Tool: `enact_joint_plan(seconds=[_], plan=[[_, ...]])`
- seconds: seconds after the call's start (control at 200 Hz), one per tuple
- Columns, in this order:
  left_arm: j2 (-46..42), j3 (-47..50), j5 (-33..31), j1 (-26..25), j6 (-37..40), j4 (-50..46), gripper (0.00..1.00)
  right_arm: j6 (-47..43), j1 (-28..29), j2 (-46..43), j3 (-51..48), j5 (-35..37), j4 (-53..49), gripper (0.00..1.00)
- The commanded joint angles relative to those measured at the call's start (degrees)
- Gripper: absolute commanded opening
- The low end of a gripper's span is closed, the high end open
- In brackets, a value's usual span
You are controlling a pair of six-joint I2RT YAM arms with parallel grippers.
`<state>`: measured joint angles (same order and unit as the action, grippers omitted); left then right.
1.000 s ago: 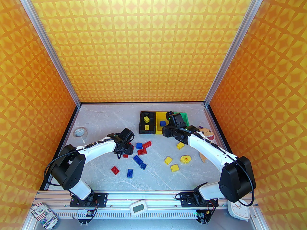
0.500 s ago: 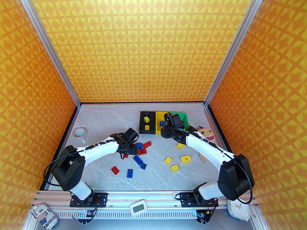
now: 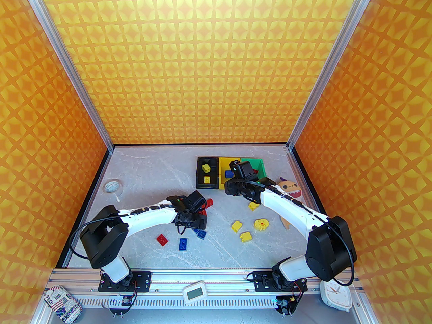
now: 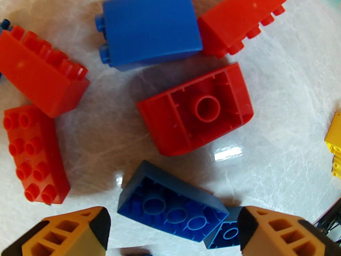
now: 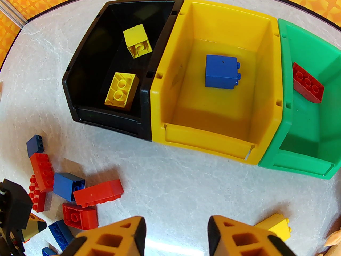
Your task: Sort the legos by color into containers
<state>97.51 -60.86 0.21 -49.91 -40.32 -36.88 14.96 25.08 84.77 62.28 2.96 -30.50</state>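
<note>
Loose red, blue and yellow legos lie on the table. In the left wrist view my left gripper stands open low over a red and blue cluster. An upside-down blue oblong lego lies between its fingertips, with an upturned red lego just beyond. My right gripper is open and holds nothing, in front of the three containers. The black bin holds two yellow legos, the yellow bin one blue lego, and the green bin one red lego.
Yellow legos lie scattered right of centre, and a red lego and a blue one lie nearer the front. An orange plush monster sits by the right arm. A white tape roll lies at the far left.
My left arm has swung right, over the red and blue cluster, and its jaws have widened. My right gripper has shifted slightly left in front of the bins and opened a little.
</note>
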Motion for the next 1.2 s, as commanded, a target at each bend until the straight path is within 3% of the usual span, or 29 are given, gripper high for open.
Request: enact_joint_plan(seconds=[0.0, 0.275, 0.605, 0.78, 1.195], plan=[[1.1, 0.2, 1.2, -0.3, -1.4, 0.9, 0.83, -0.3, 0.4, -0.1, 0.6, 0.3, -1.2, 0.46], [2.8, -0.6, 2.4, -0.4, -1.1, 2.2, 0.73, -0.4, 0.5, -0.2, 0.2, 0.6, -1.2, 0.47], [6.9, -3.6, 2.4, -0.4, 1.5, 4.1, 0.72, -0.6, 0.5, -0.1, -0.2, 0.7, -1.1, 0.47], [8.6, -4.7, 1.7, -0.4, 1.6, 2.9, 0.57, -0.5, 0.5, -0.4, -0.6, 0.8, -1.1, 0.47], [8.0, -5.6, -0.2, -0.3, 2.0, 0.8, 0.37, -0.3, 0.5, -0.5, -1.4, 0.8, -0.2, 0.47]])
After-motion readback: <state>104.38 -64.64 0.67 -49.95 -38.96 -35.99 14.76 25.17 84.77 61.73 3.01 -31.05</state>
